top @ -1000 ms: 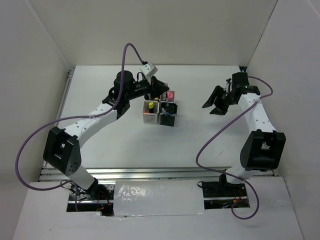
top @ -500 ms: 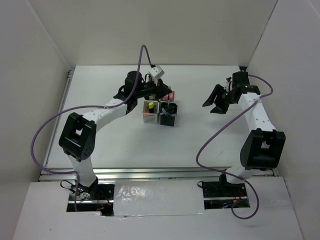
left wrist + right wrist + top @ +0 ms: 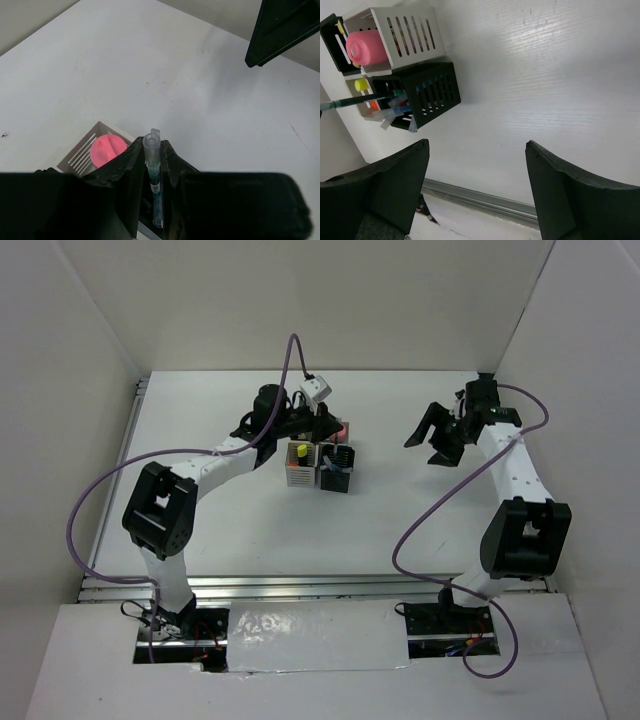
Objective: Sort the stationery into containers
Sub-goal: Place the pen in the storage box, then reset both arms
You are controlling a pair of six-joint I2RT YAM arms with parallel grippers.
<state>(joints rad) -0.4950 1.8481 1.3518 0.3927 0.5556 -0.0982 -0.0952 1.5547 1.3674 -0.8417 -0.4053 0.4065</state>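
Observation:
The containers stand as a tight cluster of black and white slatted cups at mid-table. My left gripper hangs right over them, shut on a thin teal pen whose lower end points into a black cup that holds other pens. A fat pink object stands in the white cup beside it, and a yellow highlighter shows in another cup. The held pen reaches the black cup's mouth. My right gripper is off to the right, open and holding nothing, well apart from the cups.
White walls close in the table on three sides. A metal rail runs along the table edge in the right wrist view. The left arm's purple cable loops above the cups.
The left arm has brought the pen down over the cups. The right gripper's jaws have spread wider.

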